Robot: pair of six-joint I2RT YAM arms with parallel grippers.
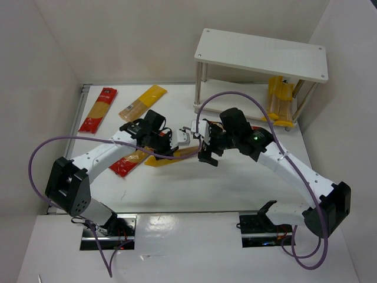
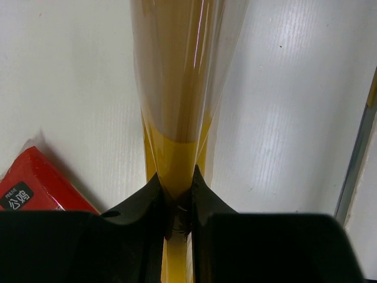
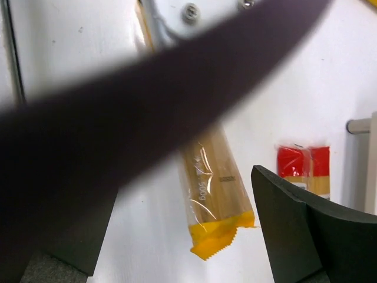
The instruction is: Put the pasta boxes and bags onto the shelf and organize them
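Here we see the left gripper (image 2: pixel 177 184) clamped tight on the yellow end of a yellow-orange spaghetti pack (image 2: pixel 177 88). In the left wrist view its clear window stretches away from the fingers over the white table (image 1: pixel 235 183). A red pack (image 2: pixel 38 183) lies on the table just beside that gripper, partly under the left arm in the top view.

The right gripper (image 3: pixel 182 236) hangs near the middle of the table, close to the left one, with its fingers (image 3: pixel 300 230) spread wide and nothing between them. A blurred purple cable (image 3: pixel 118 118) crosses most of the right wrist view. Beyond it we make out the held pack's clear body and crimped yellow end, and a second red pack (image 3: pixel 303 171) lying near a grey leg.

The shelf (image 1: pixel 259 53) stands at the far right of the table with its top board bare. Several yellow packs (image 1: pixel 280 97) sit at the right end of its lower tier. Two more packs lie flat at the far left of the table, well apart from the shelf: a far red pack (image 1: pixel 98 110) and, next to it, a loose yellow pack (image 1: pixel 143 102)
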